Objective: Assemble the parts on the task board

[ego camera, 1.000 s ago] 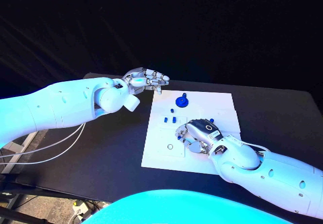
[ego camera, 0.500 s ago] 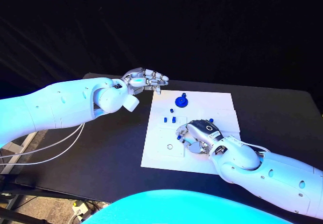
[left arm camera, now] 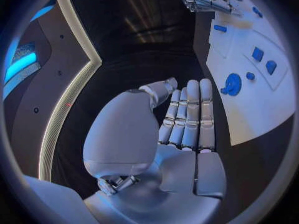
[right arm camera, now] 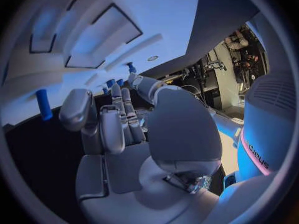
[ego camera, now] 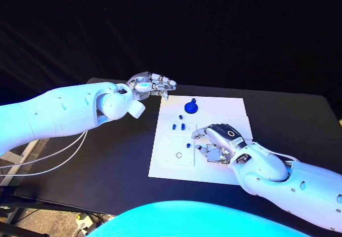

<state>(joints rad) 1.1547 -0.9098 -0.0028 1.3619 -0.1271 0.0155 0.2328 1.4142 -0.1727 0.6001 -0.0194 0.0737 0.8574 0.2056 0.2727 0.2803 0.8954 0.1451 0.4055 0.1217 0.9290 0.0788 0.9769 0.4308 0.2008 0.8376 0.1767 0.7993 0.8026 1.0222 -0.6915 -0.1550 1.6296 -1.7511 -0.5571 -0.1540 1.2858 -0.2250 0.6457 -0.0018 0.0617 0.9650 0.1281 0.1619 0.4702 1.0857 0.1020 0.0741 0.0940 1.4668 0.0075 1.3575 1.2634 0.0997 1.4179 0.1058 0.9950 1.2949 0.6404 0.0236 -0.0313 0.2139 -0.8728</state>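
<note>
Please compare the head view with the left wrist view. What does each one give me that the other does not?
The head view adds the white left arm and right arm, and a small ring on the near part of the task board. The left wrist view adds the inner side of the left hand, its fingers straight, side by side, holding nothing. Both share the task board, the round blue part, the small blue parts and the right hand over the board.
</note>
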